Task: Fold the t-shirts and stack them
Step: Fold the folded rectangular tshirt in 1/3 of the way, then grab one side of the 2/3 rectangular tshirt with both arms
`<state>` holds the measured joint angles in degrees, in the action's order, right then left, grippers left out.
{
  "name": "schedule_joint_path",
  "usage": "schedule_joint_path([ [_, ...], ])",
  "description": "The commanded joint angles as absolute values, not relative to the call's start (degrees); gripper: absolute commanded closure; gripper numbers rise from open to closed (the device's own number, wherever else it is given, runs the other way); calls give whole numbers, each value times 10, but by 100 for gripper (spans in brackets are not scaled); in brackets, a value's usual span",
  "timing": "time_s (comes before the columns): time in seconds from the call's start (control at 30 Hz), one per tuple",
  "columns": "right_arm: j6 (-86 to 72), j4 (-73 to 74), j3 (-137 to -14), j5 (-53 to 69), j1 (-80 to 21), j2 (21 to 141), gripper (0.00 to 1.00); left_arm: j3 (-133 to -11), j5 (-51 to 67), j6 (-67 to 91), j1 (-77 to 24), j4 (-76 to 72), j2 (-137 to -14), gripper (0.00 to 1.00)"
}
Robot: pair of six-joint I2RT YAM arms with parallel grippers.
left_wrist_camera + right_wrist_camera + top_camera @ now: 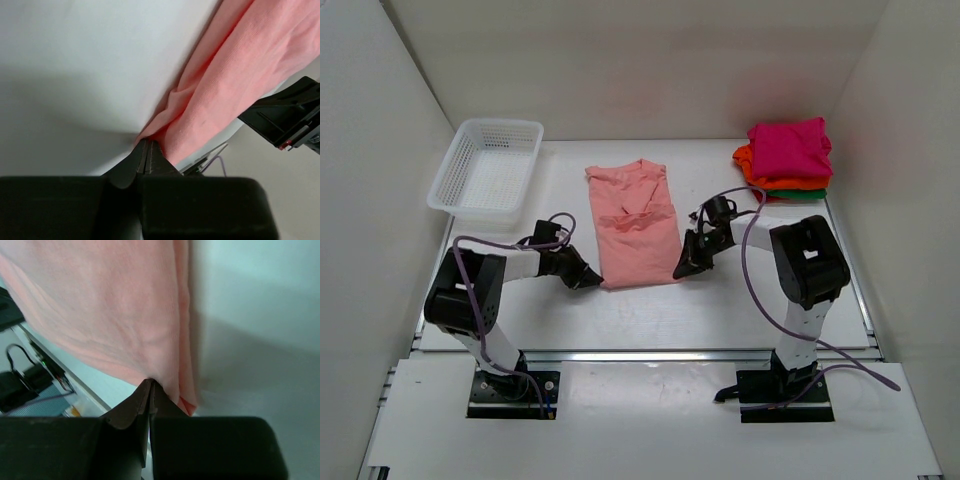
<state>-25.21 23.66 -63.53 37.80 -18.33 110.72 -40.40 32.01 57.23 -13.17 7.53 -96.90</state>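
A light salmon-pink t-shirt (635, 222) lies folded lengthwise in the middle of the table. My left gripper (588, 280) is shut on its near left corner, and the cloth (220, 90) bunches at the tips in the left wrist view. My right gripper (682, 270) is shut on its near right corner, with the cloth (125, 315) spreading away from the tips in the right wrist view. A stack of folded shirts stands at the back right: magenta (790, 148) on top, orange (748, 165) under it, green (805, 194) at the bottom.
A white plastic mesh basket (490, 165) stands at the back left. White walls close in the table on three sides. The arm bases and purple cables sit at the near edge.
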Motion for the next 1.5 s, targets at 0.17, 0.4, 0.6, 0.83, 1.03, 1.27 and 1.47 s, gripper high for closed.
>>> schedule_joint_path([
  [0.17,-264,284,-573,300,-234,996,82,-383,280,496,-99,206,-844,76],
  [0.4,-324,298,-545,257,-236,850,50,-352,250,540,-133,223,-748,68],
  [0.6,-364,277,-449,225,-197,801,42,-318,206,605,-172,136,-706,56],
  [0.83,-389,203,-417,226,-203,820,32,-275,143,627,-213,67,-698,49],
  [1.03,-416,144,-407,243,-209,868,33,-259,130,653,-242,30,-721,48],
  [1.27,-432,116,-420,239,-226,911,46,-253,125,680,-265,-31,-772,46],
  [1.47,-425,119,-424,230,-238,932,99,-262,117,680,-284,-44,-813,87],
])
